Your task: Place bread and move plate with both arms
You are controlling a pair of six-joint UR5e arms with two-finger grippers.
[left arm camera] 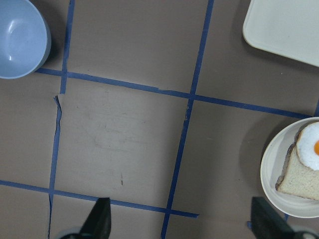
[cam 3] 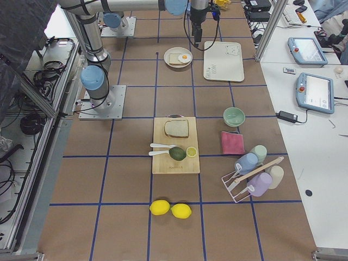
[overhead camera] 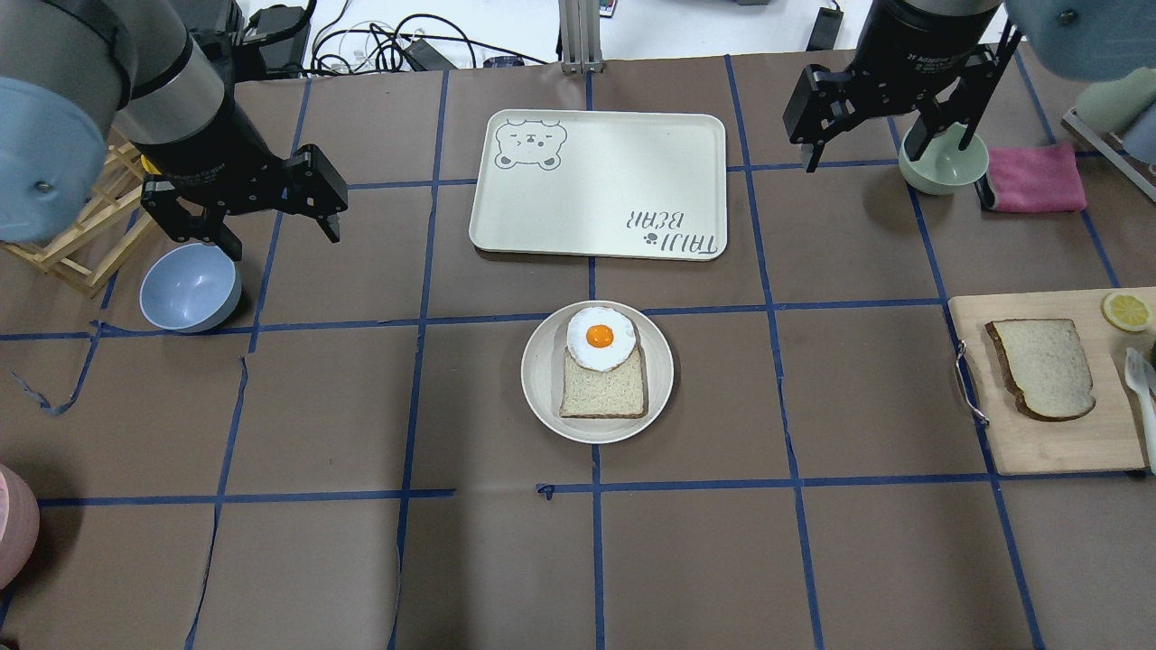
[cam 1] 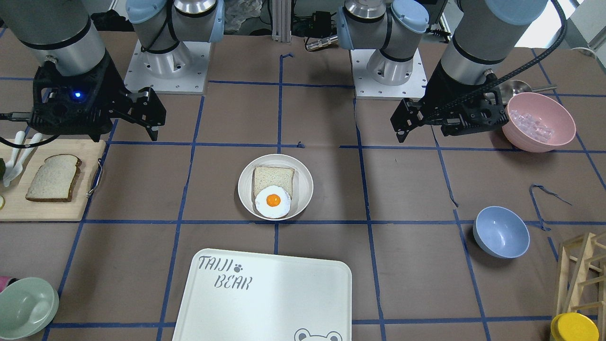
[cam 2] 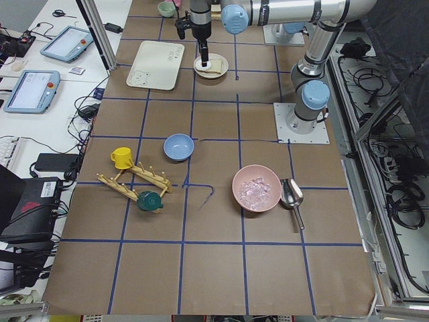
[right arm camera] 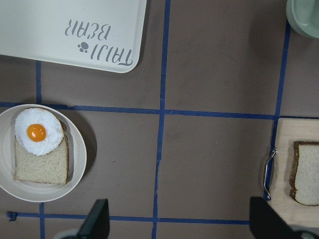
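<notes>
Bread (overhead camera: 1043,367) lies flat on the cutting board (overhead camera: 1048,442), right middle: soft, light, so I'd pinch gently across its crust. Plate (overhead camera: 542,379) sits centre. Upper left, left gripper (overhead camera: 282,239) gapes empty; upper right, right gripper (overhead camera: 890,149) likewise.

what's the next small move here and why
Probably swing the right arm's open black two-finger tool over the dark-crusted white bread slice on the wooden cutting board and lower it: that tool hangs empty, and the round cream plate holds only a pale slice and fried egg.
</notes>
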